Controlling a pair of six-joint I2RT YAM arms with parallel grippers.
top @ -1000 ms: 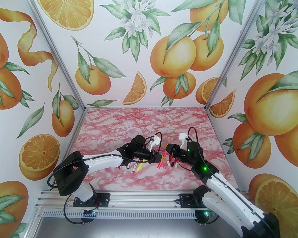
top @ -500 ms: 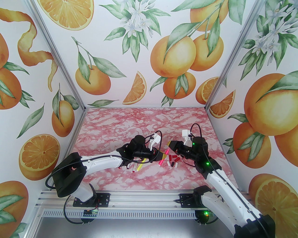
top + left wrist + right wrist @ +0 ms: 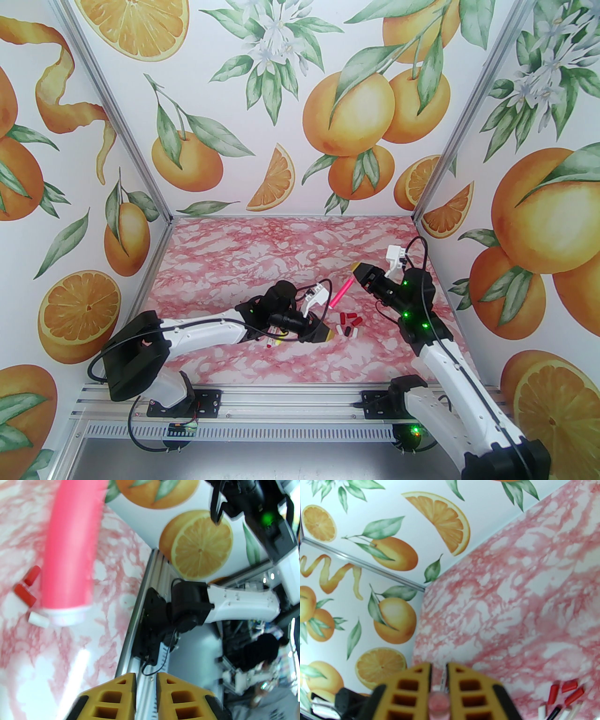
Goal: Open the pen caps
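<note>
Starting nearest you: your left pincer [image 3: 329,333] sits low over the worktop [image 3: 281,253], jaws parted by a narrow slit with nothing between them. Half tucked under that arm lies a cluster of pens [image 3: 276,338]. A yellow barrel and some red-tipped ends show; the rest is hidden.

Just beyond, to the right, loose pen caps [image 3: 349,323] lie in a small heap: several red, one black, a couple white. The left pincer's tip is just beside the heap.

Farther back, the pink pen [image 3: 341,294] hangs in the air, slanting down toward the heap. Your right pincer [image 3: 358,270] is clamped tight on its upper end. The right wrist view shows the barrel pinched between the pads. From the left wrist, the pen's lower end shows a white collar, too blurred to tell whether a cap sits there.

- Judgement: the pink pen is the step in hand, so check its lower end first.
- If capped: line the left pincer up with the barrel, open wider than the cap, close on the cap alone and pull straight along the axis. A sideways tug could lever the pen out of that end grip.
- If bare: lay it beside the other pens, clear of the caps.
</note>
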